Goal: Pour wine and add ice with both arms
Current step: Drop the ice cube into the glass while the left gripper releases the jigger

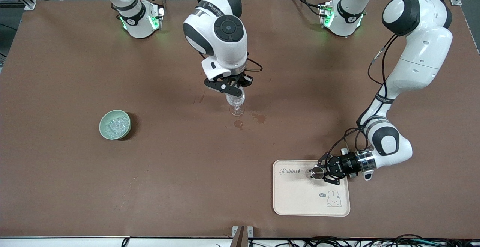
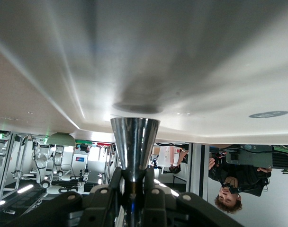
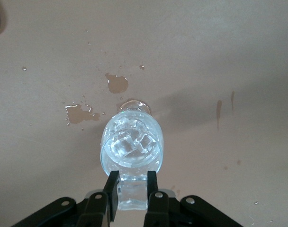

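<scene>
Right gripper [image 1: 235, 90]: it is hanging in the middle of the front view, directly over the stemmed glass [image 1: 237, 106].
Right gripper's grasp: its fingers [image 3: 111, 189] are sitting narrow and pinching an ice chunk [image 3: 133, 197] just above the mouth of the glass [image 3: 157, 142].
Glass contents: more clear chunks [image 3: 131, 141] are lying inside the bowl of the glass.
Stemmed glass: it is standing upright on the brown table [image 1: 75, 183], at the centre of the front view.
Ice [image 1: 116, 125]: the rest is sitting in the pale green bowl [image 1: 102, 128], at mid-height of the front view toward the right arm's end of the table, well apart from the glass.
Spills: wet patches [image 1: 258, 118] are showing on the table just beside the glass foot, slightly lower in the front view; the right wrist view is showing them too [image 3: 117, 83].
Left gripper [image 1: 319, 172]: it is reaching in sideways over the cream tray [image 1: 300, 198], in the lower part of the front view toward the left arm's end.
Left gripper's grasp: its fingers [image 2: 114, 184] are clamping the narrow end of a shiny metal cup [image 1: 316, 172], which is flaring out toward the tray surface [image 2: 148, 56].
Metal cup [image 2: 134, 139]: whether it is touching the tray cannot be told.
Tray print: a rabbit drawing [image 1: 333, 199] is showing near the tray's lower corner.
</scene>
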You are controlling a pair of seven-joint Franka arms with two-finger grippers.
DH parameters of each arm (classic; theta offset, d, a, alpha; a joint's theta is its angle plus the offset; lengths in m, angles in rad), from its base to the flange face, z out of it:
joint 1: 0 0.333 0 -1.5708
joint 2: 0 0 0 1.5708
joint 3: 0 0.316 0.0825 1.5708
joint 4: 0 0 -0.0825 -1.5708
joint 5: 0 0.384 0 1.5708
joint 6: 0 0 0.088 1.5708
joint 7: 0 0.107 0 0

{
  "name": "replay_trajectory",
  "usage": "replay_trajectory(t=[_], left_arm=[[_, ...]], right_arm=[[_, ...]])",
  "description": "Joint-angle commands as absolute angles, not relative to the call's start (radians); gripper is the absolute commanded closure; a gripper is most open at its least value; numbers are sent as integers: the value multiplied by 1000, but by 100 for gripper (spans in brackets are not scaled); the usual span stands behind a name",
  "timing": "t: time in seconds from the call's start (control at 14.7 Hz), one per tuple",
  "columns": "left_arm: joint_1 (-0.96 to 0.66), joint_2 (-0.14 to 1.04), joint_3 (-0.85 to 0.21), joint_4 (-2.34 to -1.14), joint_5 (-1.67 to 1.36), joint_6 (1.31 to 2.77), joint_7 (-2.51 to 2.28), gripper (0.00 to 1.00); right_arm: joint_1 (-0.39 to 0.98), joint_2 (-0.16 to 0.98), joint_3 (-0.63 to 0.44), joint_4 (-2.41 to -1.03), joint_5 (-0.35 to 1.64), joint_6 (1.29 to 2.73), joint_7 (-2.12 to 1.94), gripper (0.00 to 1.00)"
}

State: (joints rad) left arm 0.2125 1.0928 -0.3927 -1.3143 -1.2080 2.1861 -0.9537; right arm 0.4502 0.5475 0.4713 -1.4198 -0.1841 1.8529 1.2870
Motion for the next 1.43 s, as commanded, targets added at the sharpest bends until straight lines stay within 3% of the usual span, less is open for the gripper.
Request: replay_trajectory(t=[0.0,0.14,0.2,0.41,0.75,1.09,1.36], left_arm=[[198,1100,-382,-1295,-1235,2194,-919,49],[189,1097,-382,-1296,-1232,2212,-919,11],[187,1091,-382,-1296,-1230,2214,-917,0],[186,1030,-367,-1296,-1166,2212,-927,0],[186,862,-357,-1296,-400,2120,-936,0],[189,706,-489,-1301,130,1938,-864,0],[193,554,-552,-1305,245,1858,-611,0]], right_arm=[[462,571,471,-1401,-212,1861,1312,95],[462,572,471,-1401,-212,1862,1312,92],[462,572,471,-1401,-212,1864,1310,91],[460,574,471,-1401,-213,1862,1310,91],[460,574,471,-1402,-213,1862,1310,89],[460,581,469,-1402,-218,1864,1310,83],[460,583,469,-1402,-219,1862,1310,69]])
